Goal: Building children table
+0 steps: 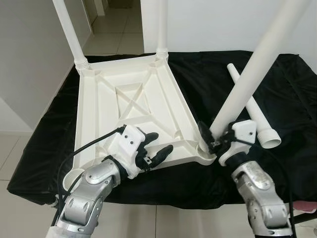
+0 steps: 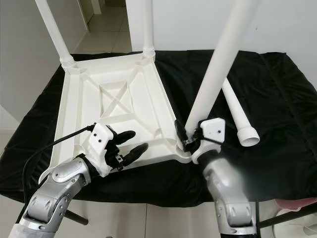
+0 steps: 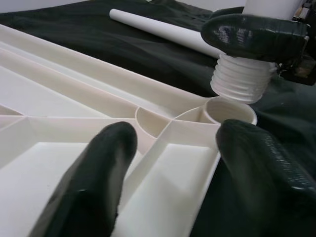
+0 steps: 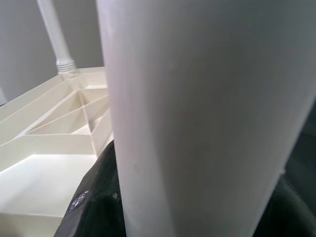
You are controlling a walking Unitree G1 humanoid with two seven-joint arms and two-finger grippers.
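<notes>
home interior, tiled floor, white walls, hallway beyond

No words, labels, brand marks or numbers can be read in any view. The white plastic parts, the black cloth and the robot's arms carry no legible marking.

An upturned tabletop lay on the bench, underside up. Two legs stood upright in its far corners. At its near right corner socket, the right end effector gripped a third leg, which leaned up and to the right, its threaded end just above the socket. A fourth leg lay loose on the bench, right of the tabletop. The left end effector sat over the tabletop's near edge, fingers apart.
</notes>
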